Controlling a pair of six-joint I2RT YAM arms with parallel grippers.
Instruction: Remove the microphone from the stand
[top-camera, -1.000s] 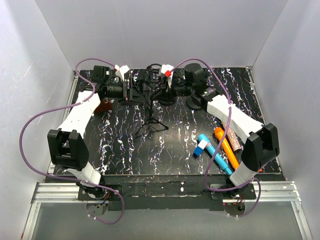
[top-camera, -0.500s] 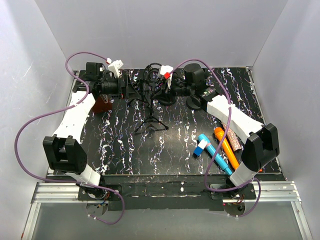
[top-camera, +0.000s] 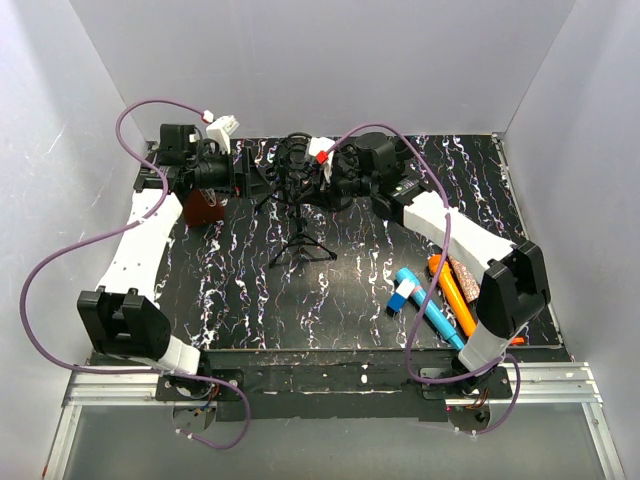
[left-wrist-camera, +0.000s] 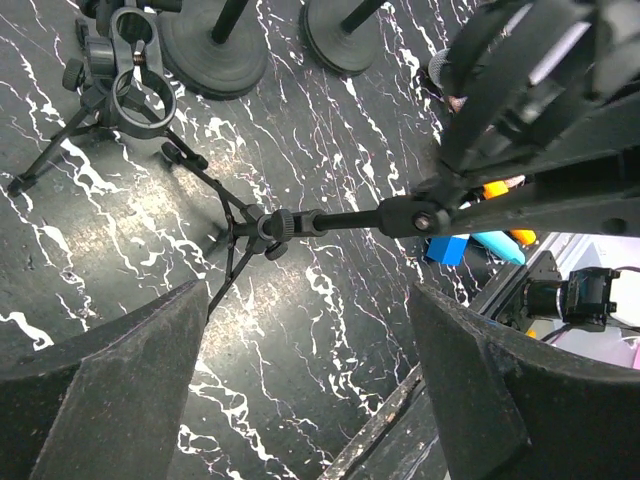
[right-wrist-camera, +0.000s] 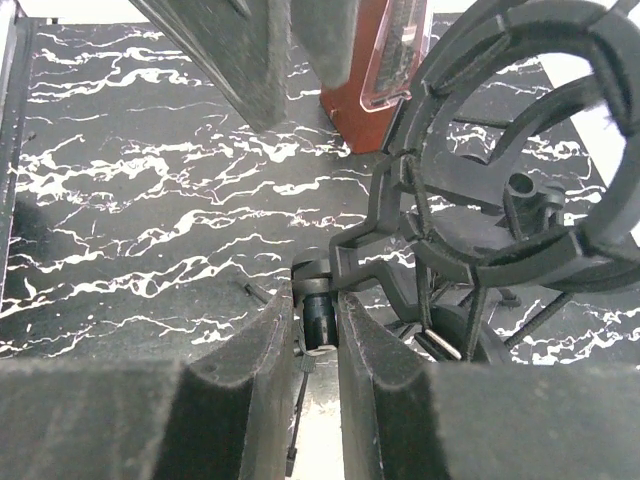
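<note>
The black tripod stand (top-camera: 300, 245) stands mid-table, with its round shock-mount cage (top-camera: 297, 160) at the top. In the right wrist view the cage ring (right-wrist-camera: 520, 150) looks empty. The microphone is hidden; I cannot make it out in any view. My right gripper (right-wrist-camera: 318, 300) (top-camera: 328, 172) is shut on the short black post (right-wrist-camera: 320, 322) under the cage. My left gripper (left-wrist-camera: 305, 400) (top-camera: 240, 172) hangs open to the left of the cage. Nothing is between its fingers, and the stand's rod (left-wrist-camera: 330, 218) lies below it.
A red-brown box (top-camera: 205, 208) sits at the left, under the left gripper. Blue (top-camera: 425, 300), orange (top-camera: 452, 290) and brown glittery (top-camera: 468, 280) sticks lie at the right. Two round stand bases (left-wrist-camera: 210, 60) and a small tripod clamp (left-wrist-camera: 135, 95) stand at the back.
My left gripper has drawn back to the left, away from the cage, still open. The right gripper has shifted left, and the cage has moved with it.
</note>
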